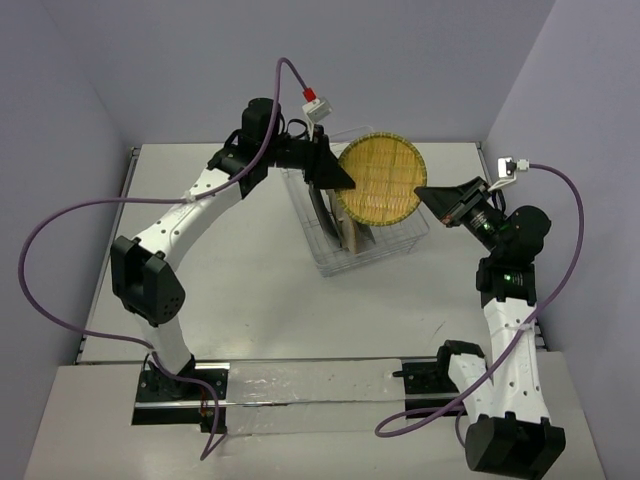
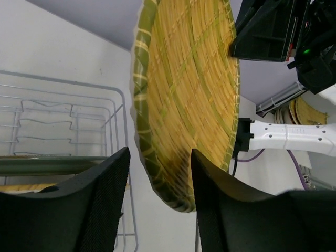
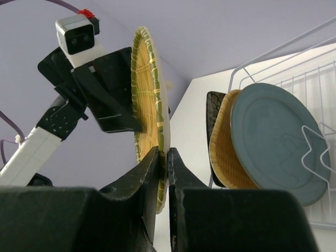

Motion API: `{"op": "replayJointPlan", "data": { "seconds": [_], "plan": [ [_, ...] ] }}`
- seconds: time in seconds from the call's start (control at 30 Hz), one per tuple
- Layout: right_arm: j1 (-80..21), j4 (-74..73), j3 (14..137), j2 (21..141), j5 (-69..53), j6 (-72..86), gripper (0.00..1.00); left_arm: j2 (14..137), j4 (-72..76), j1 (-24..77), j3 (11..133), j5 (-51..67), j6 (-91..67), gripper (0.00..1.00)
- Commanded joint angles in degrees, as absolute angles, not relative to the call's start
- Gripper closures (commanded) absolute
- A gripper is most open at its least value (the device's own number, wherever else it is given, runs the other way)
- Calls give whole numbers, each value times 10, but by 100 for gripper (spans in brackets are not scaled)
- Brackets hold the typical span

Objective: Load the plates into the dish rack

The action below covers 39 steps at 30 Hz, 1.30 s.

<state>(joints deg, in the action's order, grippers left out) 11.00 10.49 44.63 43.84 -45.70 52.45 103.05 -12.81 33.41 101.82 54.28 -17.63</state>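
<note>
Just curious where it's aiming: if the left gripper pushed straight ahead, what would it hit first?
Probably the woven round plate, whose rim sits between the open fingers of the left gripper; the right gripper holds its far edge.

Setting: robotics lab test cell, not a home. Evidence: plain lilac-grey walls (image 1: 60, 100) box in a white surface (image 1: 250, 300) on three sides. The left arm (image 1: 190, 215) and right arm (image 1: 510, 330) are bolted to a mounting rail (image 1: 310, 383). Purple cables (image 1: 120, 204) loop loose, and there is a wrist camera module (image 1: 315, 105). A wire dish rack (image 1: 395, 245) stands mid-surface.
</note>
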Motion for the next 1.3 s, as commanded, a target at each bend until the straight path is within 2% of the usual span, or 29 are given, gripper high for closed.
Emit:
{"op": "replayJointPlan", "data": {
  "seconds": [0.0,0.07,0.1,0.13,0.2,0.37,0.43,0.5,0.53,0.67,0.7,0.77,0.83,1.0,1.13,1.27],
  "plan": [
    [104,196,443,447,-473,555,100,1043,-90,335,1051,577,-196,55],
    [103,194,441,450,-473,552,100,1041,-88,336,1052,576,-198,66],
    [101,192,443,454,-472,547,100,1041,-87,336,1052,570,-200,79],
    [99,189,444,457,-472,541,100,1041,-88,336,1053,565,-203,88],
    [94,177,448,464,-471,524,100,1040,-90,336,1054,553,-210,99],
    [71,126,477,488,-462,466,100,1015,-71,336,1034,510,-231,100],
    [66,113,484,500,-460,451,94,989,-54,336,1015,488,-238,100],
    [64,113,486,509,-456,448,80,969,-47,336,1000,454,-244,100],
    [65,113,488,514,-453,444,69,959,-49,336,995,426,-246,100],
    [65,109,498,538,-429,428,35,896,-55,335,970,318,-254,100],
    [65,109,498,539,-418,427,34,895,-55,335,966,316,-254,100],
    [65,107,506,554,-397,419,26,869,-66,334,960,259,-258,100],
    [65,90,523,579,-380,402,22,850,-88,334,964,189,-262,100],
    [65,12,562,614,-259,334,18,840,-194,333,998,2,-309,100],
    [55,-54,602,667,-108,260,14,863,-367,332,1091,-206,-409,100],
    [30,-92,651,748,-66,190,10,895,-528,331,1160,-286,-495,100]
  ]
}}
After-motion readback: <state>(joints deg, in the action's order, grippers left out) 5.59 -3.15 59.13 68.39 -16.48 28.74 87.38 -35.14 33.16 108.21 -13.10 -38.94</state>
